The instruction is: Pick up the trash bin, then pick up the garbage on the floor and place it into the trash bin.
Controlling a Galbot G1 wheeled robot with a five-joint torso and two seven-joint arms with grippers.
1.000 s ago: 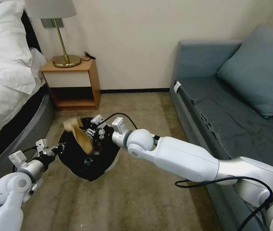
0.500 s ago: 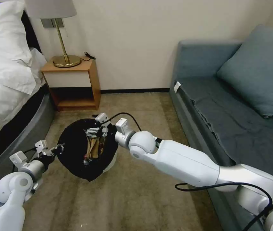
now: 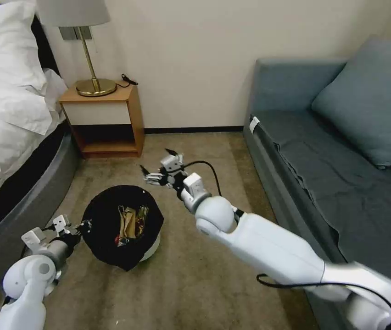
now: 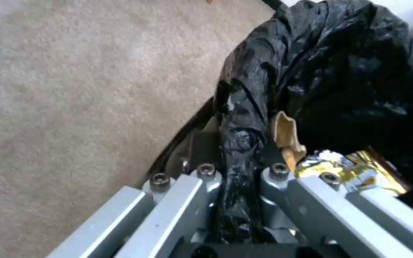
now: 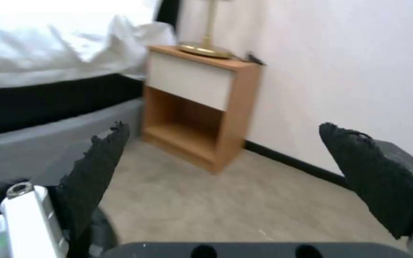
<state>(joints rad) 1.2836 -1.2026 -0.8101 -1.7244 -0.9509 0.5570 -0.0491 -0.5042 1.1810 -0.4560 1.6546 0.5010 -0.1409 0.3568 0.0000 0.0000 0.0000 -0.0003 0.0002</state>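
Head view: beige carpet [image 3: 195, 284], left gripper [image 3: 84, 224] clamped on trash bin [image 3: 122, 224], right gripper [image 3: 158, 166] spread wide.

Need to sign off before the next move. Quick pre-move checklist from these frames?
1. Left end effector shut on the crinkly black bag at the rim of the small round white trash bin: ok.
2. Right end effector open, holding nothing: ok.
3. Right end effector clear of the bin, above the beige carpet: ok.
4. Brown-gold snack wrapper and other litter inside the bin: ok.
5. Carpet ahead free of litter: ok in view; behind the arms cannot tell.
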